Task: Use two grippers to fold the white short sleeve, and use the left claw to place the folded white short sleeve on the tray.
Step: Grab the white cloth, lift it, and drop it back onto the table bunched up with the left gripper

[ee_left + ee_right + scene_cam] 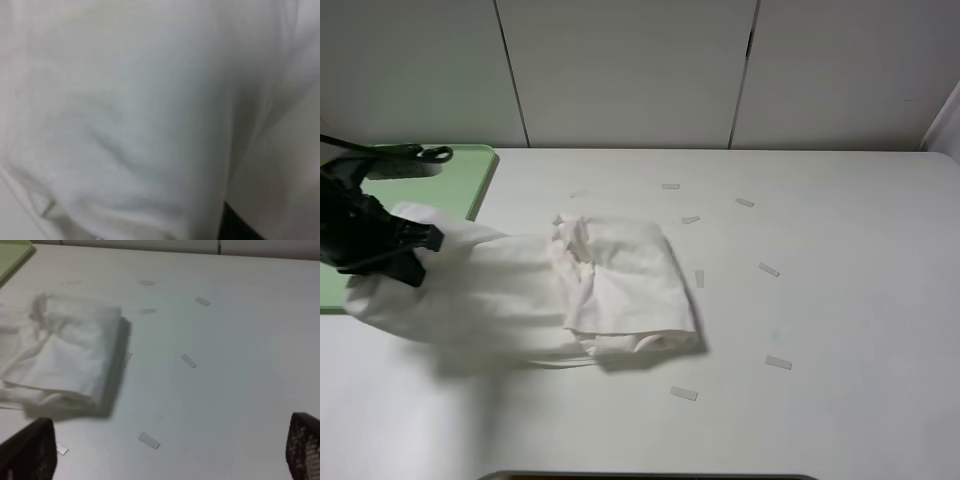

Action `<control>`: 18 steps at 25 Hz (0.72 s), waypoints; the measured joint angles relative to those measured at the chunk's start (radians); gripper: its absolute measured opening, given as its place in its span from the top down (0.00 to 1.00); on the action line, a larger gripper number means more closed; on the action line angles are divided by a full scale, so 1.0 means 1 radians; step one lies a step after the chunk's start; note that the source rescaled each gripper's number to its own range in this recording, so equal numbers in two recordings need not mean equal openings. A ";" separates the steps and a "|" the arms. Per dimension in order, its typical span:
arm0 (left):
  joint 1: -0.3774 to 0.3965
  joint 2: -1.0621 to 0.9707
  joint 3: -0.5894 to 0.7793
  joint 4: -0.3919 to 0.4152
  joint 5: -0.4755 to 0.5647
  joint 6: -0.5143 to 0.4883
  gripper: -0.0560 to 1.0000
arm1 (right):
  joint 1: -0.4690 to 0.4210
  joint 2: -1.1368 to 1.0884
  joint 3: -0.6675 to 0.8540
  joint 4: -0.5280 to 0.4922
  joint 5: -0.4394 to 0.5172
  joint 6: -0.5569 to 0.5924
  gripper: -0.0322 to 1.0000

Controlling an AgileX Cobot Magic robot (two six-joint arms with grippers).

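Mostly soft, matte white cotton across the middle of the smooth pale bench [850, 330]: white short sleeve [620, 280], wrinkled, doubled into a roughly rectangular wad with a crumpled edge on its left side and a dark shadow under its near side; drawn out from that wad leftward as a slack, rounded swag, lifted clear of the bench at the far-left end; long axis left to right in the high view, wad end toward the centre, raised end toward the left edge; pinched there by the left end effector [418, 245], black and bulky, closed narrow on the cloth; only blurred white folds in the left wrist view; right end effector [165, 452] spread wide and gripping nothing, dark textured fingertips [305, 447] high over bare bench, apart from the wad; tray [480, 165] flat, pale green plastic, round-cornered with a low rim, at the back left, partly behind the left arm [350, 225]; shirt not yet laid in it; thin pale rectangular paper strips [684, 394] scattered flat around the wad.
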 joint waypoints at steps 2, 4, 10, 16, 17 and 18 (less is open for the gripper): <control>0.036 -0.055 0.000 0.142 0.052 -0.091 0.84 | 0.000 0.000 0.000 0.000 0.000 0.000 0.00; 0.074 -0.111 0.000 0.263 0.107 -0.165 0.84 | 0.000 0.000 0.000 0.000 0.000 0.000 0.00; 0.073 -0.234 0.000 0.197 0.145 -0.094 0.84 | 0.000 0.000 0.000 0.000 0.000 0.000 0.00; -0.083 -0.229 0.012 -0.112 0.029 0.119 0.84 | 0.000 0.000 0.000 0.000 0.000 0.000 0.00; -0.106 -0.228 0.012 -0.139 0.003 0.129 0.84 | 0.000 0.000 0.000 0.000 0.000 0.000 0.00; -0.128 -0.228 0.012 -0.158 -0.023 0.137 0.84 | 0.000 0.000 0.000 0.000 0.000 0.000 0.00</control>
